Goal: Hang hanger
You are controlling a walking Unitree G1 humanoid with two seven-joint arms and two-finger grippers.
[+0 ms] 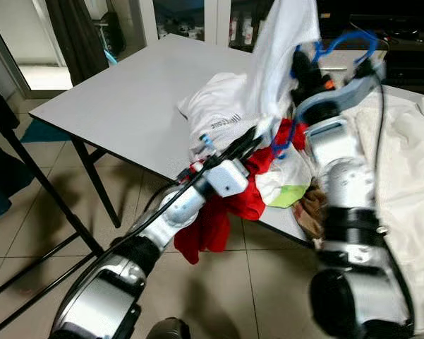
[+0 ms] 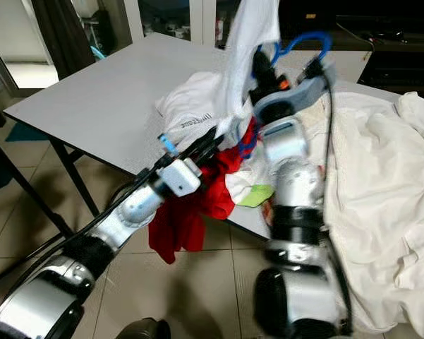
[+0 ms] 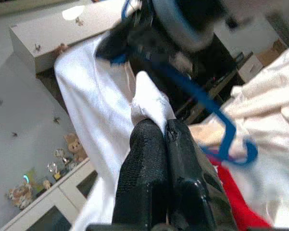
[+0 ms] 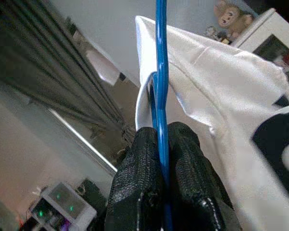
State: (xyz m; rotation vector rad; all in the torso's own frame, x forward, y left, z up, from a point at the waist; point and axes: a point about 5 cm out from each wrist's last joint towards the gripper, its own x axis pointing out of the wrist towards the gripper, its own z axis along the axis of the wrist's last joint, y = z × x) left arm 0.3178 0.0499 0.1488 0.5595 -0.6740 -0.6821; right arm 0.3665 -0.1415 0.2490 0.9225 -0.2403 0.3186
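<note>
A blue wire hanger is held up above the table edge, and my right gripper is shut on it. In the right wrist view the black fingertips pinch the blue hanger wire. A white shirt drapes from the hanger and hangs down over the clothes pile. My left gripper reaches up from below, shut on a fold of the white shirt just under the hanger. The hanger's hook is partly hidden behind the right arm.
A grey table carries a pile of white clothes, and a red garment hangs off its front edge. A cream sheet covers the right side. Dark rack legs stand on the tiled floor at left.
</note>
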